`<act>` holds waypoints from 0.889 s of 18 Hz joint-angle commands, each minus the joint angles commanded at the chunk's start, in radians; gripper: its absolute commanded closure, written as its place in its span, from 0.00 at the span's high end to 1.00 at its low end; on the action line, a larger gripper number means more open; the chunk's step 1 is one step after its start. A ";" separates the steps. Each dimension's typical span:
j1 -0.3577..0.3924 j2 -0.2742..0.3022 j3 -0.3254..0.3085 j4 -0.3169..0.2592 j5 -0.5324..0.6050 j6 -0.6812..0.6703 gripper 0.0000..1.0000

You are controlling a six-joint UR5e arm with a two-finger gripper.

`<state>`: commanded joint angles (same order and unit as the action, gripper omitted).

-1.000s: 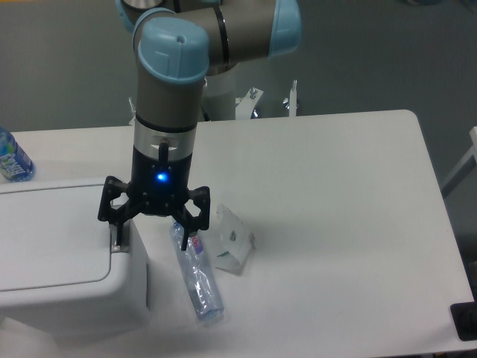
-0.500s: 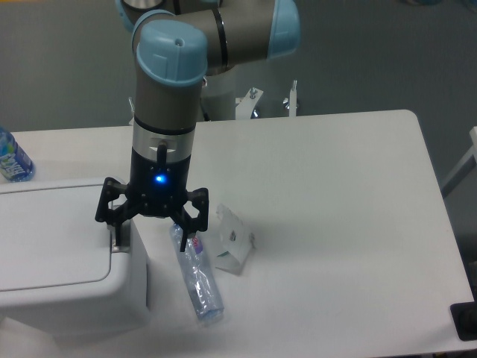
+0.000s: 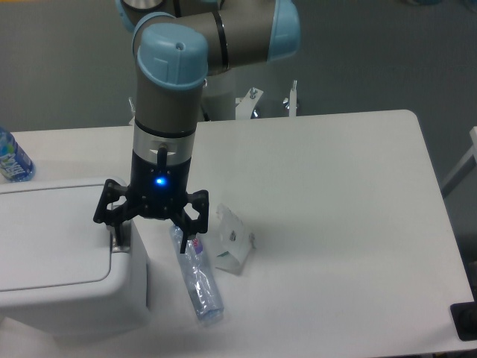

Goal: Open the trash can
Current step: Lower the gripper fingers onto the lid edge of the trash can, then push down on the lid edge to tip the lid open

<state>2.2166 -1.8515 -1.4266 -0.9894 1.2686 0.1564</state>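
From the fixed camera, my hand (image 3: 152,228) has held still over the last second, and its left finger (image 3: 113,226) now hangs right at the grey latch on the near right edge of the trash can (image 3: 59,253). The can sits at the left end of the worktop (image 3: 328,186), lid (image 3: 52,231) still flat and closed. My fingers are spread wide, grasping nothing. I judge I am lining up to press that latch. A plastic bottle (image 3: 198,280) lies just beside the can, under my right finger.
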 joint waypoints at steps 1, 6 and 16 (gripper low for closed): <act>0.000 0.000 0.002 0.000 -0.002 0.000 1.00; 0.000 -0.003 0.002 0.003 0.000 0.000 1.00; 0.002 -0.005 -0.002 0.005 0.008 0.002 1.00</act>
<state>2.2181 -1.8561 -1.4281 -0.9848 1.2763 0.1580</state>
